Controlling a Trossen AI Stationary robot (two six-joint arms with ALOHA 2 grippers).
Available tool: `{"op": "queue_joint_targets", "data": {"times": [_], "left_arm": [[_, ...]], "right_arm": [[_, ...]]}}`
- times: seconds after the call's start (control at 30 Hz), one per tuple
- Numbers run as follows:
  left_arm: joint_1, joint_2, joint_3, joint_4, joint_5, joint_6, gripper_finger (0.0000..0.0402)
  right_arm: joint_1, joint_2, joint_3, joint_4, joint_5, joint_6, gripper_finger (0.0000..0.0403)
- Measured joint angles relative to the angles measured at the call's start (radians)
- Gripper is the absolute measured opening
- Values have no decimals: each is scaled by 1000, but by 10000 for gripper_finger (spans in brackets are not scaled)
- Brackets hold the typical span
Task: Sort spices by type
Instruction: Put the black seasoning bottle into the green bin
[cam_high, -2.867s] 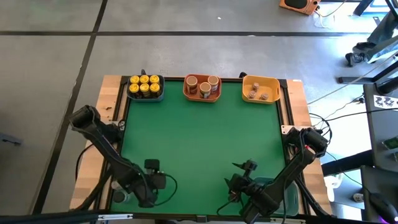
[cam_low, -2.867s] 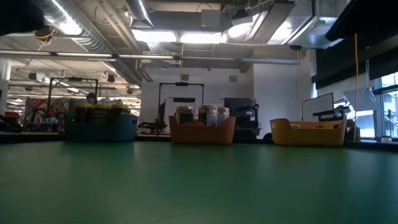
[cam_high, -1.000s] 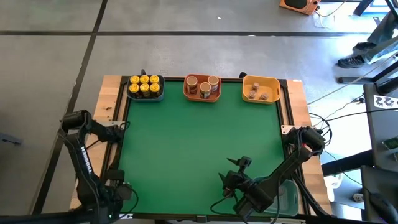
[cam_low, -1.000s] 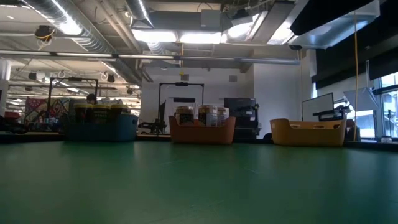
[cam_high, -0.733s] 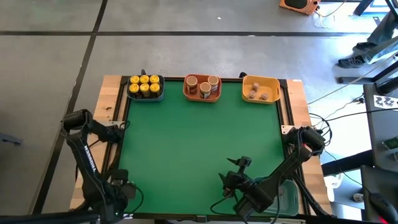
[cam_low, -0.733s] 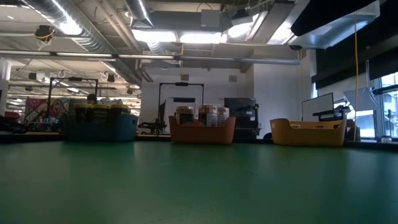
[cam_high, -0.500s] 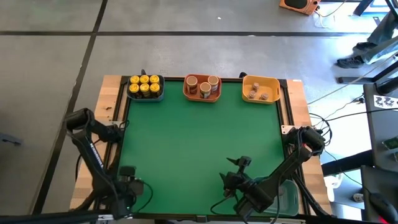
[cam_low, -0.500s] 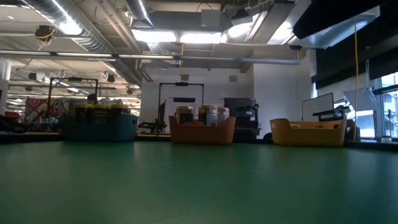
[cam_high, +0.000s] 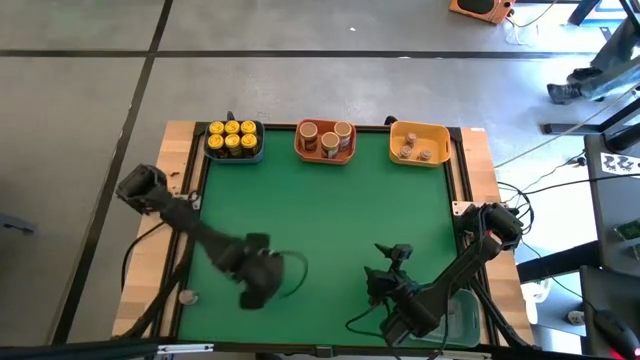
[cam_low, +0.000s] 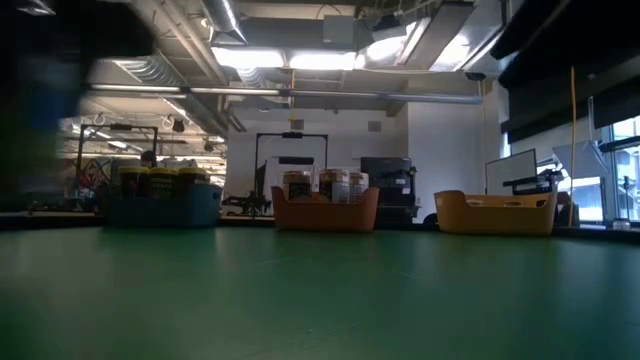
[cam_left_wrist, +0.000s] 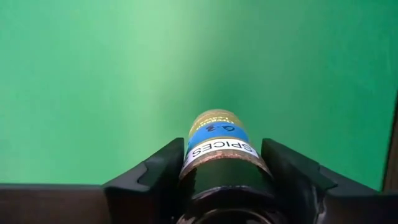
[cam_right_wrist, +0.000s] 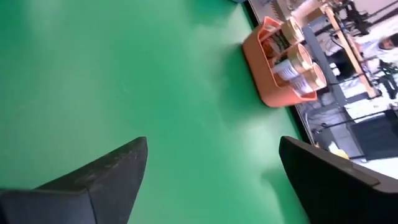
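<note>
The desk (cam_high: 330, 230), covered in a green mat, is carrying three bins along its far edge: a blue bin (cam_high: 233, 152) at the far left, an orange bin (cam_high: 325, 154) in the middle and a yellow bin (cam_high: 419, 143) toward the right. Both dark arms are reaching in from the left and right sides. The left gripper (cam_high: 257, 287) is hanging over the near-left part of the mat and is gripping a jar (cam_left_wrist: 221, 146) between its two fingers (cam_left_wrist: 152, 174) — the left wrist view is showing it lying lengthwise between them, with a blue band and a white label reading SPICES, its far end pointing out over bare green mat. The right gripper (cam_right_wrist: 208, 168) is sitting over the near-right part of the mat with its jaws standing wide and nothing between them, facing across the mat toward the orange bin. In the blue bin six yellow-lidded jars (cam_high: 232, 139) are standing in two rows; in the orange bin three wider tan-lidded jars (cam_high: 327, 138) are standing close together; in the yellow bin a few tiny grey-brown jars (cam_high: 413, 150) are clustered. A small round object (cam_high: 185, 296) is lying on the mat's edge at the near left — too small to make out.
</note>
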Motion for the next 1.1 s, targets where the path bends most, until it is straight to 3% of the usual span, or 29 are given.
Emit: {"op": "queue_joint_targets", "data": {"times": [0.23,0.4,0.77,1.1], "left_arm": [[251,0,76,52,-12,211,205],[351,34,156,70,-11,277,206],[395,304,424,46,-6,451,207],[396,430,465,55,5,507,210]], "right_arm": [[1,0,-179,28,-14,139,363],[1,0,-272,29,-40,237,363],[0,-1,-313,69,-33,243,363],[0,-1,-313,76,-25,242,363]]}}
